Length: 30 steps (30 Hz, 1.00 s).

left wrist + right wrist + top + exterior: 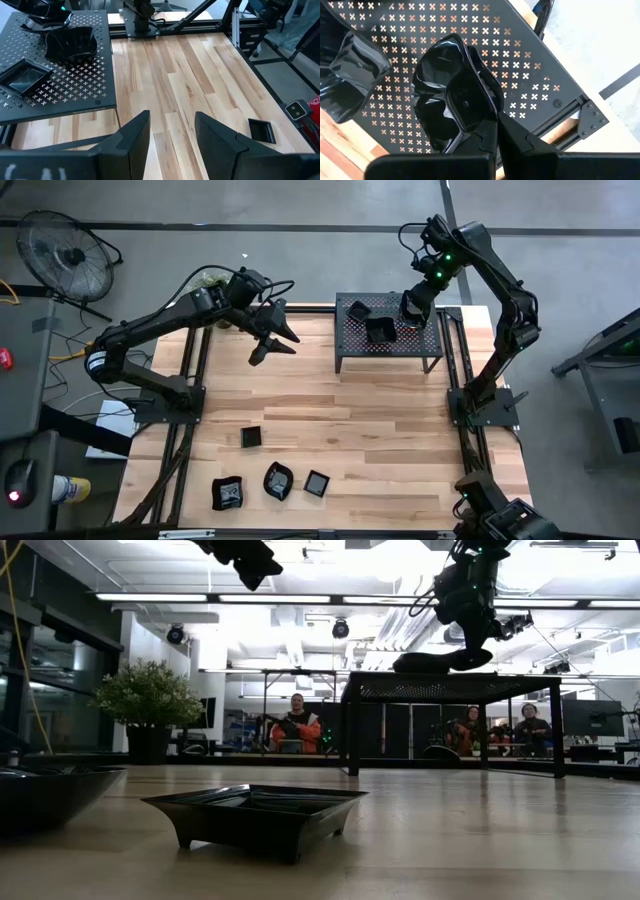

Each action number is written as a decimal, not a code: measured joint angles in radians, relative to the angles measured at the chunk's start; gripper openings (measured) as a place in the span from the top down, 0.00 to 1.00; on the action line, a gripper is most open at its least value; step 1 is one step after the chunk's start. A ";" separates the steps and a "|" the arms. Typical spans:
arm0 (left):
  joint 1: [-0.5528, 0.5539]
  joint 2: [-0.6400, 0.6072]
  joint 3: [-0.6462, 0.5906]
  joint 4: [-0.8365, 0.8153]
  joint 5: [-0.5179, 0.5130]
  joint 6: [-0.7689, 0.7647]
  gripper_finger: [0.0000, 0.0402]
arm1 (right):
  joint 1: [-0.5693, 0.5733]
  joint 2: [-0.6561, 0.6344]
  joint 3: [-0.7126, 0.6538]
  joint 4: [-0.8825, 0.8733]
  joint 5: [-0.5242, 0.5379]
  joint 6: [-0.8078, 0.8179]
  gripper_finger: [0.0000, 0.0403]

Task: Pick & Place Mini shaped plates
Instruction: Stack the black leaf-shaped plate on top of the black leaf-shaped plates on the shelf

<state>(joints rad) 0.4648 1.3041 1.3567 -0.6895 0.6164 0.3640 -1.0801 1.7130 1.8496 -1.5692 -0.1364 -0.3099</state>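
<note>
Several small glossy black plates show. Three are on the black perforated rack at the table's far right: a square plate resting flat, a deeper dish beside it, and a wavy-rimmed dish at my right gripper, which is shut on it. In the high view the others lie flat near the table's near edge: one square plate and three in a row. My left gripper hangs open, high above the table's far left part and left of the rack. My right gripper has the wavy-rimmed dish by its rim, pinched between the two fingers, one on the inner side and one on the outer. The fingers come from above, slanting down. In the low view the dish's underside is at the rack's top; whether it rests there I cannot tell.
The rack stands on legs, its top well above the wooden table, whose middle is bare wood. Arm bases and frame rails run along both sides. People sit in the room beyond the far edge. A fan stands on the floor, off the far left corner.
</note>
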 joint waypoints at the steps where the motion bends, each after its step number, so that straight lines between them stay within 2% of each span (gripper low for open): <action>1: 0.000 0.000 0.000 0.000 0.000 0.000 0.62 | 0.000 0.000 0.000 -0.001 0.001 -0.002 1.00; 11: 0.000 0.000 0.000 0.000 -0.010 -0.001 0.62 | 0.016 -0.007 0.000 -0.001 -0.018 0.022 1.00; 19: 0.000 0.000 0.000 0.008 -0.036 -0.006 0.62 | 0.008 -0.092 -0.003 0.031 -0.003 0.046 1.00; 22: 0.000 0.000 0.000 0.013 -0.036 -0.006 0.62 | 0.007 -0.138 -0.100 0.037 -0.004 0.051 1.00; 25: 0.000 0.000 0.000 0.013 -0.036 -0.007 0.62 | 0.008 -0.223 -0.243 0.147 -0.043 0.080 1.00; 27: 0.000 0.000 0.000 0.013 -0.035 -0.011 0.62 | 0.008 -0.272 -0.323 0.198 -0.031 0.088 1.00; 30: 0.000 0.000 0.000 0.013 -0.035 -0.021 0.62 | 0.004 -0.313 -0.384 0.284 -0.051 0.101 1.00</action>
<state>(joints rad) 0.4648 1.3041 1.3567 -0.6765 0.5819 0.3430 -1.0766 1.4001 1.4653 -1.2856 -0.1875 -0.2091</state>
